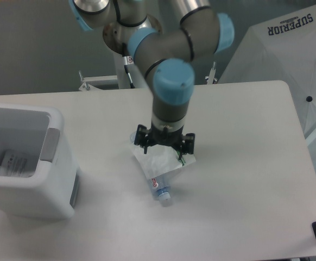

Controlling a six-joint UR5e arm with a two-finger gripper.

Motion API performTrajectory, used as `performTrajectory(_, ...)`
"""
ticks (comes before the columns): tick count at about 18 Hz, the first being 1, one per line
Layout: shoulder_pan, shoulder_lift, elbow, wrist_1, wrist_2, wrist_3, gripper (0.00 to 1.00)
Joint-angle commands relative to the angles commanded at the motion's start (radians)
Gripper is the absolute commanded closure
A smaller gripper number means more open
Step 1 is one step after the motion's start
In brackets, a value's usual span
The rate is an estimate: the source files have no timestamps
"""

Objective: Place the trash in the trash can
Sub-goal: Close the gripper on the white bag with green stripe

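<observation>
white plastic bag (159, 165) (glossy), matt table (245, 179)

light: even, bright overhead | shadows: soft, faint | focus: slightly soft | glare: none
</observation>
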Motion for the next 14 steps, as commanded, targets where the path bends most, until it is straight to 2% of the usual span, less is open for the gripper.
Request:
performTrajectory(4, -0.028, -0.049, 0.006, 0.011, 0.011, -0.129, 0.00)
performTrajectory(14, -0.069, -0.104, 0.000, 0.018, 0.098, -0.215, 0.00)
